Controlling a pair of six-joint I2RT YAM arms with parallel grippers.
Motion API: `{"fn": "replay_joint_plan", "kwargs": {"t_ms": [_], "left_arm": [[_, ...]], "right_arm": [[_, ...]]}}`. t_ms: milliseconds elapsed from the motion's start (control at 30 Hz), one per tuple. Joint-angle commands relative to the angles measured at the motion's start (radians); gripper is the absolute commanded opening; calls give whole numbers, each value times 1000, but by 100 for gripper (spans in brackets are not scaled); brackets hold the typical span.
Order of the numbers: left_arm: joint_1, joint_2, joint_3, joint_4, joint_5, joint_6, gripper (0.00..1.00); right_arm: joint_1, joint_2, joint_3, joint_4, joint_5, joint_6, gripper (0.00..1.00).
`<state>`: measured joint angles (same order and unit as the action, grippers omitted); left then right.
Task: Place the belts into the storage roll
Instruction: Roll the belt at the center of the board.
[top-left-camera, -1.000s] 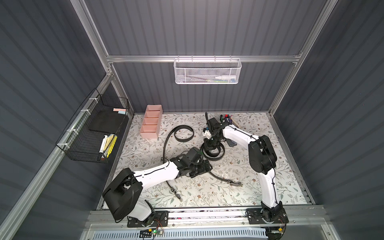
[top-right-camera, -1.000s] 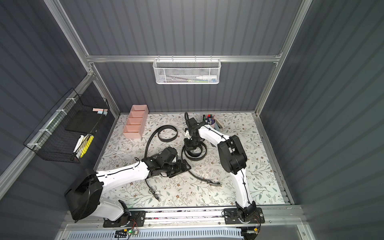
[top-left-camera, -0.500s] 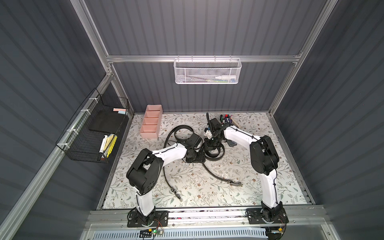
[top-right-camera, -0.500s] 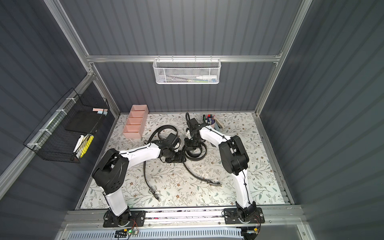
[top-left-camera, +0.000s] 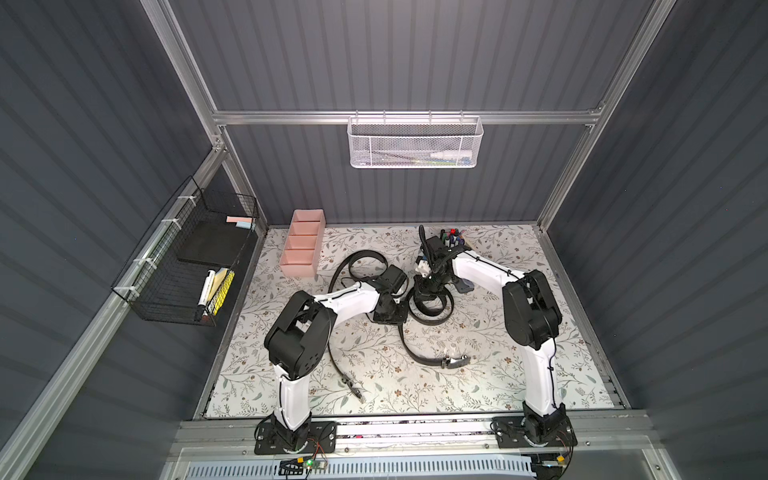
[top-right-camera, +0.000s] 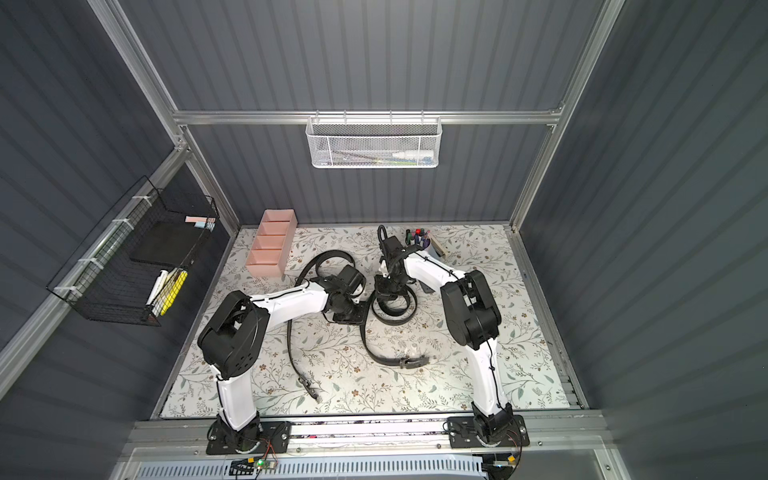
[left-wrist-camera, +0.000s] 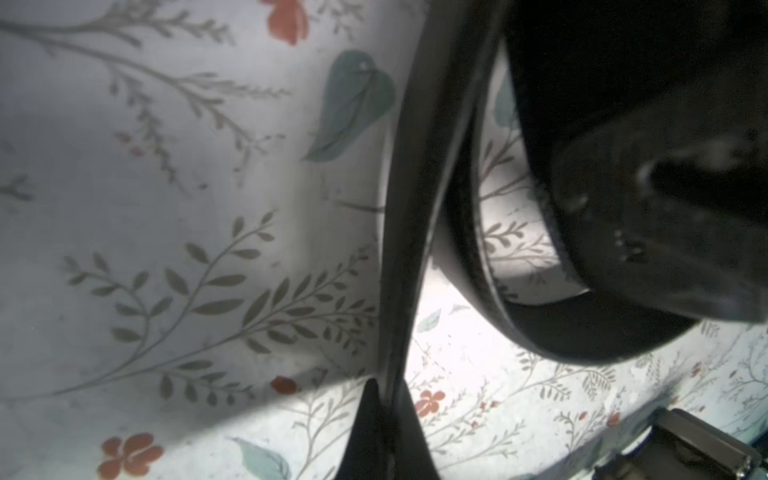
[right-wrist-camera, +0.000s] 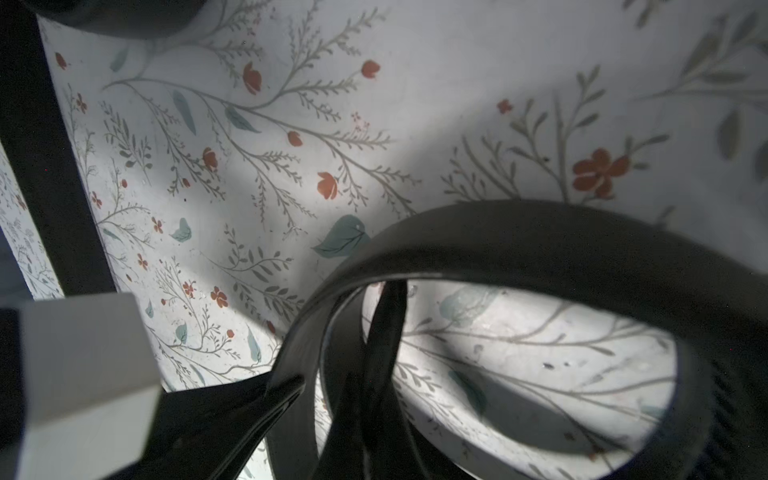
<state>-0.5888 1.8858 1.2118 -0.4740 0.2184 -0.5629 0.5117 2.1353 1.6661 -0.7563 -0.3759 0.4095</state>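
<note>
Left arm swung in from the near mat (top-left-camera: 478, 386) to the coil's side over the last second. Left gripper (top-left-camera: 390, 316) went from wide to pinched on the coiled belt's (top-left-camera: 432, 322) loose tail, strap clamped between its fingertips (left-wrist-camera: 365, 415). Right gripper (top-left-camera: 428, 286) was closed, seemingly on the coil's inner wrap. Tail ran from coil toward the front, buckle end on the mat. Second belt (top-left-camera: 344, 271) lay loose just beside the left wrist. Tray (top-left-camera: 296, 269) stood empty, well apart to the far left, with the left arm nearer it. Judged: coil must travel that way.
</note>
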Motion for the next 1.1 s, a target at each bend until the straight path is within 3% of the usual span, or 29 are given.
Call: {"fn": "replay_joint_plan", "kwargs": {"t_ms": [0, 200, 367, 467, 700, 867, 1000, 1067], "left_arm": [[74, -118, -135, 0, -5, -72, 0], [143, -259, -289, 0, -21, -109, 0], [138, -274, -342, 90, 13, -218, 0], [71, -253, -363, 169, 40, -339, 0], [-201, -122, -286, 282, 30, -521, 0], [-343, 20, -138, 331, 40, -558, 0], [-377, 105, -22, 374, 73, -535, 11], [-384, 143, 24, 394, 98, -528, 23]], "right_arm": [[-32, 27, 25, -9, 46, 85, 0], [-80, 65, 98, -30, 126, 99, 0], [-89, 123, 213, -59, 76, 79, 0], [-80, 163, 277, -69, 45, 79, 0], [-43, 280, 456, -111, -14, 54, 0], [-14, 322, 522, -123, -64, 57, 0], [12, 288, 456, -93, -110, 61, 0], [21, 246, 387, -64, -132, 67, 0]]}}
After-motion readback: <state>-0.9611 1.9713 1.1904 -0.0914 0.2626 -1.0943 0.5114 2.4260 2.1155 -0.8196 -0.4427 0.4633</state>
